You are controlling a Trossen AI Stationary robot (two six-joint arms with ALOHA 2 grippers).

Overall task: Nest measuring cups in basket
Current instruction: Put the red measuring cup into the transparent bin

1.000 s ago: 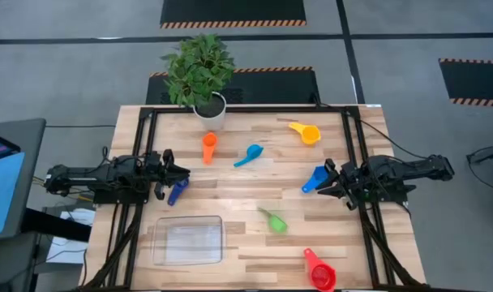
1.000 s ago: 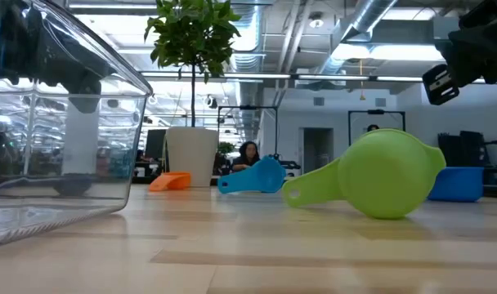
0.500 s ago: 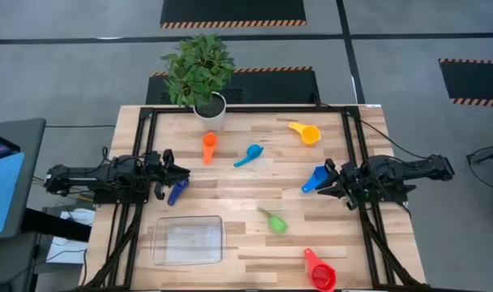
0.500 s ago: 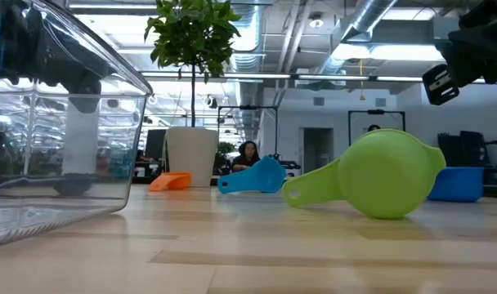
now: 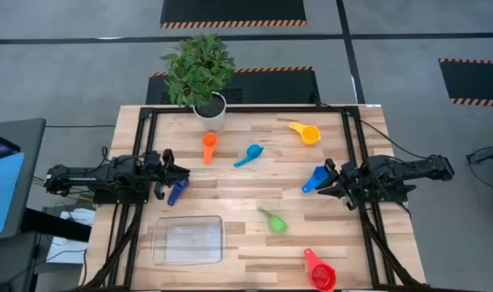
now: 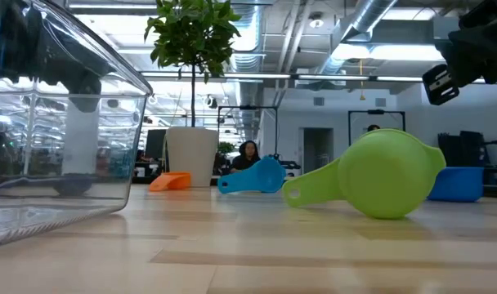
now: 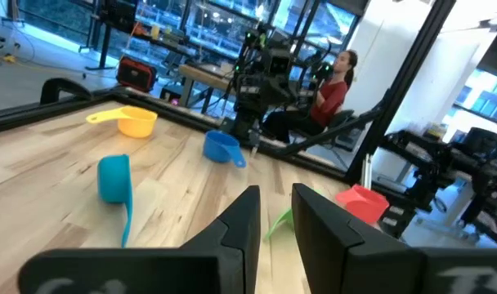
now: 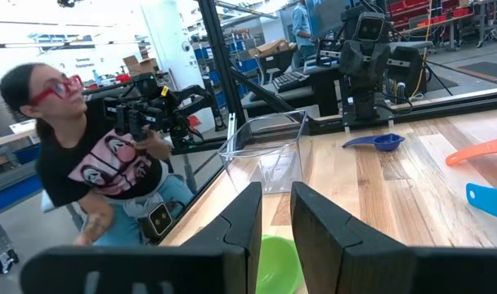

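Note:
Seven measuring cups lie scattered on the wooden table: orange point(image 5: 208, 148), light blue point(image 5: 248, 155), yellow point(image 5: 306, 132), blue point(image 5: 315, 178), dark blue point(image 5: 177, 191), green point(image 5: 273, 220) and red point(image 5: 319, 269). The clear basket point(image 5: 188, 241) stands with nothing in it near the table's front left. My left gripper point(image 5: 182, 173) hangs level at the left edge, above the dark blue cup. My right gripper point(image 5: 326, 182) hangs level at the right edge, beside the blue cup. In each wrist view the fingers, left point(image 7: 275, 192) and right point(image 8: 275, 189), stand a narrow gap apart with nothing between them.
A potted plant in a white pot point(image 5: 210, 109) stands at the far edge, left of centre. A dark frame point(image 5: 246, 109) runs along the table's far and side edges. One person sits beyond the front edge and another beyond the right edge point(image 7: 330, 82).

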